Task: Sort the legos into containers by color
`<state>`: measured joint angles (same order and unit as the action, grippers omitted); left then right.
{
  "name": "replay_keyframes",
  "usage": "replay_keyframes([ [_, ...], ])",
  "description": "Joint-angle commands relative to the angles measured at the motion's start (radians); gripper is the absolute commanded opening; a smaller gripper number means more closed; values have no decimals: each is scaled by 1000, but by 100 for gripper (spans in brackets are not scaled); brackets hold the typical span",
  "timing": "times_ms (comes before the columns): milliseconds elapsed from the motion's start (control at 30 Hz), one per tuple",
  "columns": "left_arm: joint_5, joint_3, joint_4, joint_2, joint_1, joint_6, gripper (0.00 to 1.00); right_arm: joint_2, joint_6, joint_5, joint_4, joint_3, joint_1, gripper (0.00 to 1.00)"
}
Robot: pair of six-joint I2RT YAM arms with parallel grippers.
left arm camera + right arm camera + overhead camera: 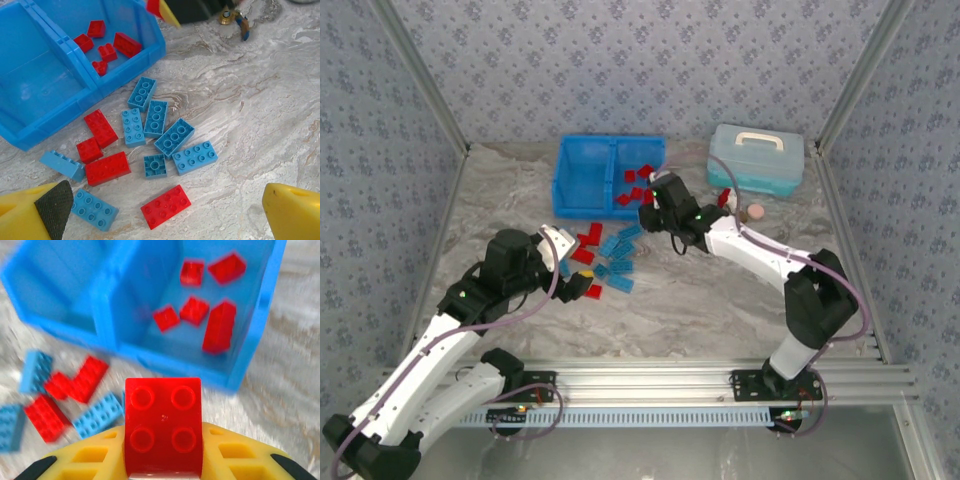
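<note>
Your right gripper [653,200] is closed on a small square red four-stud plastic brick [163,425]. It sits low and central in the right wrist view, studs toward the camera, just short of the bright blue two-compartment plastic bin [260,320]. Five loose red bricks [220,332] already lie in the bin's right-hand compartment, at the upper right of that view. Your left gripper [568,268] stands wide apart and holds nothing, hovering over the scattered red and light blue legos [174,138] on the grey marble-patterned table [720,300], in the middle of the left wrist view. Expect these bricks to be very light, rigid and glossy. They should not crush, but a pinch on a corner or across the studs will likely let one twist or squirt out. Take each brick across its flat side walls, preferably the two long ones, with the pads square to them. The blue ones at the centre of the left wrist view lie touching or nearly so, leaving little room for a finger. The red eight-stud brick [165,206] at the lower centre lies apart from its neighbours and looks the easier pick.
</note>
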<state>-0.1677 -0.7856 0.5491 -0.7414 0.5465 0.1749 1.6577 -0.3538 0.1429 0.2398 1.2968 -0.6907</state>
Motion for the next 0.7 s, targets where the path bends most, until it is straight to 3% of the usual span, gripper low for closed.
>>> replay_keyframes([
  [0, -4, -10, -2, 9, 10, 8, 99, 72, -36, 43, 15, 146, 19, 35],
  [367, 41, -5, -5, 24, 11, 2, 99, 552, -153, 13, 157, 734, 89, 32],
  [667, 38, -7, -5, 27, 13, -2, 99, 722, -281, -103, 187, 862, 127, 32],
])
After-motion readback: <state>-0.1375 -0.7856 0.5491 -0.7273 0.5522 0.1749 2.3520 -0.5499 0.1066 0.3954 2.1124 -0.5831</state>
